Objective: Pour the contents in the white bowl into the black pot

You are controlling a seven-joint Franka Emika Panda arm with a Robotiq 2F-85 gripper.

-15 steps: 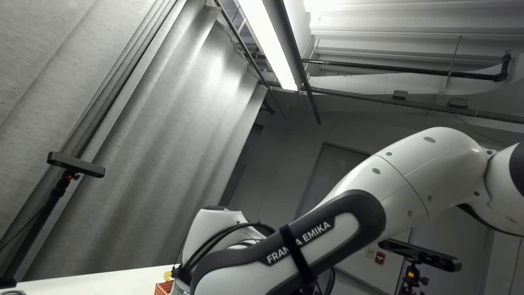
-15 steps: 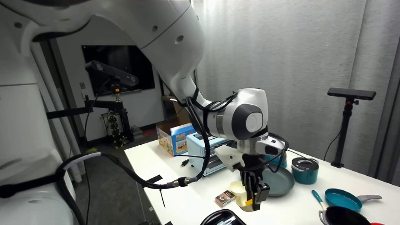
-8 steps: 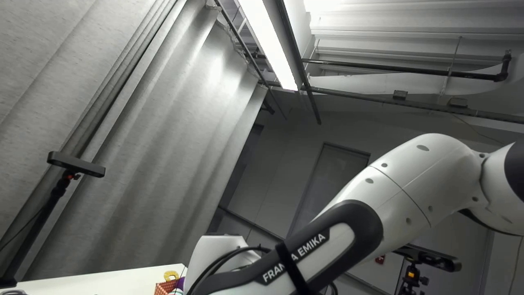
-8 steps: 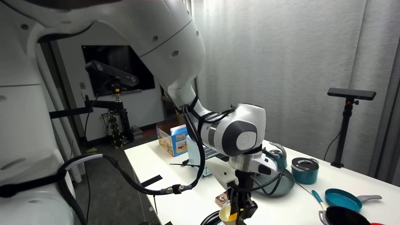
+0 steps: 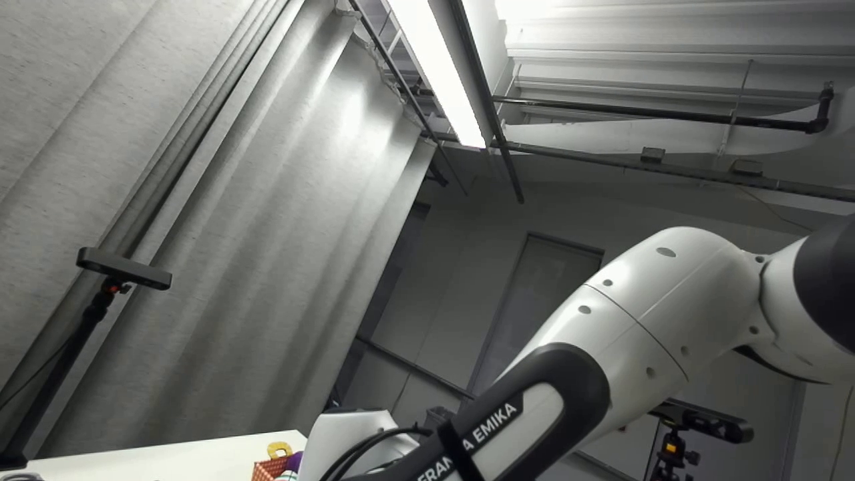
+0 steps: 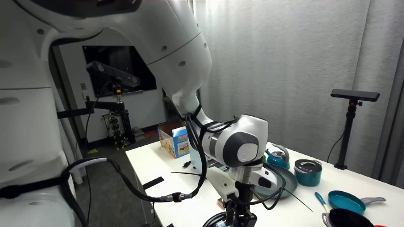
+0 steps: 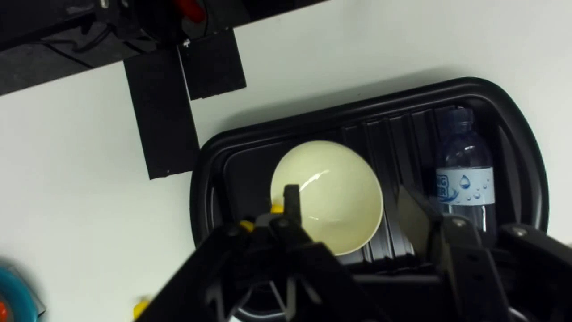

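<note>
“FRAN…A EMIKA” stands on the robot arm, “PLAY” on the colourful box.

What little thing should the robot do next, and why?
I'd probably lift the pincer gently straight up. In the wrist view its fingers stand apart, and the white bowl seems to sit in the black tray, so it likely needs no holding. Going straight up should help avoid tipping it.
</note>
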